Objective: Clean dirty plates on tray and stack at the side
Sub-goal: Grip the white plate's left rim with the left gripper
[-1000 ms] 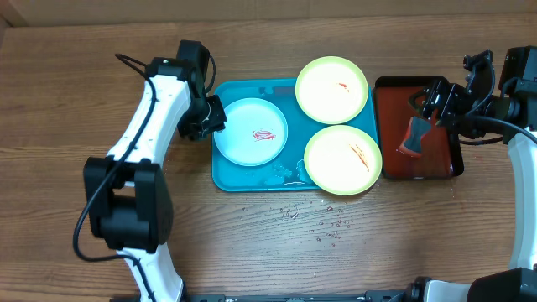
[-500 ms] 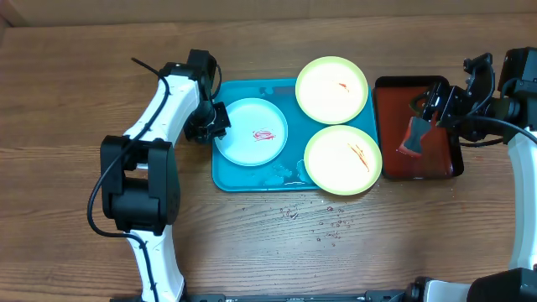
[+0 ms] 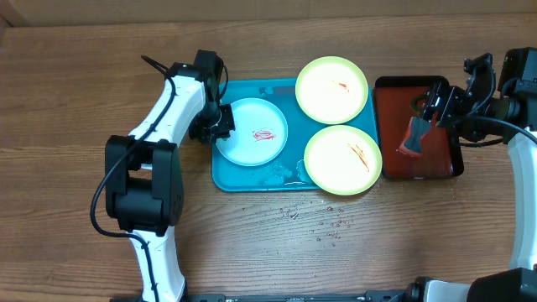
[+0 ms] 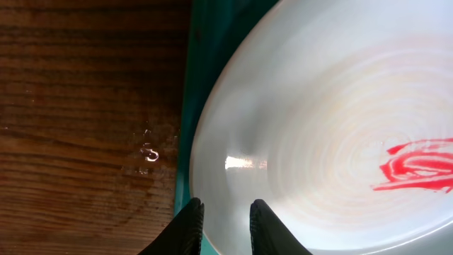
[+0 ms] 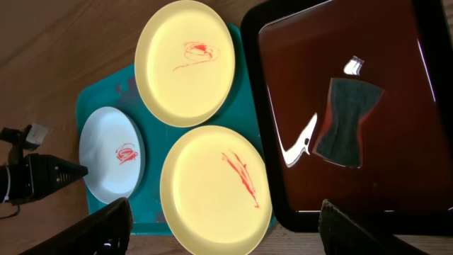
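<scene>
A white plate (image 3: pixel 252 132) with a red smear lies on the left of the turquoise tray (image 3: pixel 243 180). Two pale yellow plates (image 3: pixel 331 88) (image 3: pixel 342 159) with red smears overlap the tray's right side. My left gripper (image 3: pixel 220 126) is at the white plate's left rim. In the left wrist view the left gripper (image 4: pixel 223 219) is part open over that rim, one finger over the white plate (image 4: pixel 318 127), the other by the tray (image 4: pixel 202 85). My right gripper (image 3: pixel 438 102) hovers open over the red tray; in its view the right gripper (image 5: pixel 226 230) holds nothing.
A dark red tray (image 3: pixel 445 155) with a black rim sits to the right of the turquoise one, with a grey sponge (image 3: pixel 414 136) on it. Foam and water lie on the turquoise tray's front. Water drops (image 3: pixel 323 225) speckle the wooden table in front of it.
My left gripper has moved down to the white plate's rim and its jaws have narrowed onto it. The right arm has not moved.
</scene>
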